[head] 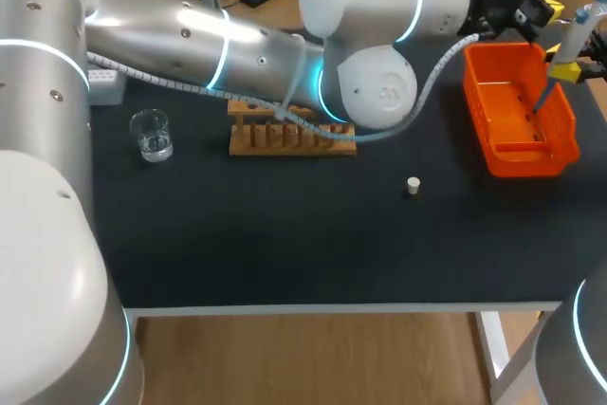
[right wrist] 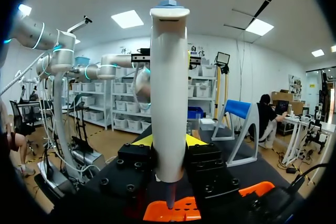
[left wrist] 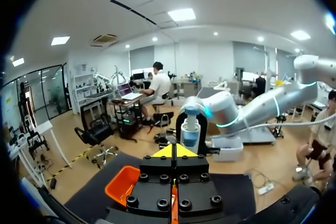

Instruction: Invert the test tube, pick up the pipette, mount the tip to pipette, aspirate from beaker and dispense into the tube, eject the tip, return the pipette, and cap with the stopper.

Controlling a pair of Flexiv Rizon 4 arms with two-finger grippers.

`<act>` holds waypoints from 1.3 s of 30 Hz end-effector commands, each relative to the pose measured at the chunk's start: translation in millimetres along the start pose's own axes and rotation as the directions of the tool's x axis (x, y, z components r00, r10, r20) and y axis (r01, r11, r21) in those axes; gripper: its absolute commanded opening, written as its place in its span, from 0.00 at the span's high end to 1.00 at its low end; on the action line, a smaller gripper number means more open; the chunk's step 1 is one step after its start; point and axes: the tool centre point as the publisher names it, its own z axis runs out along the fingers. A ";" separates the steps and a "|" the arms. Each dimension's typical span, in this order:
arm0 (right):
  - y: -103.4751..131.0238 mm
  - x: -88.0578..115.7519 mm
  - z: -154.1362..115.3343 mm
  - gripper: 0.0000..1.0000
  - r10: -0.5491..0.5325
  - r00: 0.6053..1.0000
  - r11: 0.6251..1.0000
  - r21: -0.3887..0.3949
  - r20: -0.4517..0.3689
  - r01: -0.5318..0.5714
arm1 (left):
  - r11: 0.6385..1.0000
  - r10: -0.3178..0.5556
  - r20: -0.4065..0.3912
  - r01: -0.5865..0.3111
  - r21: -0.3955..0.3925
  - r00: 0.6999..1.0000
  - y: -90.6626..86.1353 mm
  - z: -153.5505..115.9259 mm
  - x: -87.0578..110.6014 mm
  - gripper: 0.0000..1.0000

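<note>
My right gripper is shut on the white pipette, holding it upright over the orange bin. In the head view the pipette hangs at the far right, its lower end pointing into the orange bin. My left arm reaches across the table. Its gripper is shut and empty, its yellow tips just short of the pipette's blue-topped head. The glass beaker stands at the left. The stopper lies on the mat. The left arm hides part of the wooden rack. No test tube shows.
A pale box sits at the back left behind the beaker. The left arm's cable loops down over the rack. The black mat runs to the table's front edge.
</note>
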 end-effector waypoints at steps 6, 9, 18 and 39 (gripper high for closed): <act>1.0 0.2 -0.6 1.00 0.001 1.000 1.000 0.003 -0.001 -0.001 | 0.995 0.024 0.000 -0.024 -0.102 1.000 -26.3 -18.4 -5.4 0.85; 1.0 0.2 -0.6 1.00 0.001 1.000 1.000 0.003 -0.001 -0.001 | 0.993 0.031 -0.004 -0.032 -0.113 1.000 -31.1 -21.9 -6.5 0.00; 1.0 0.2 -0.6 1.00 0.001 1.000 1.000 0.003 -0.001 -0.001 | 0.986 0.035 -0.054 -0.043 -0.163 0.998 -36.5 -27.8 -7.5 0.00; 1.0 0.2 -0.6 1.00 0.001 1.000 1.000 0.003 -0.001 -0.001 | 0.975 0.065 -0.241 -0.113 -0.192 0.968 -22.0 -75.9 -18.5 0.00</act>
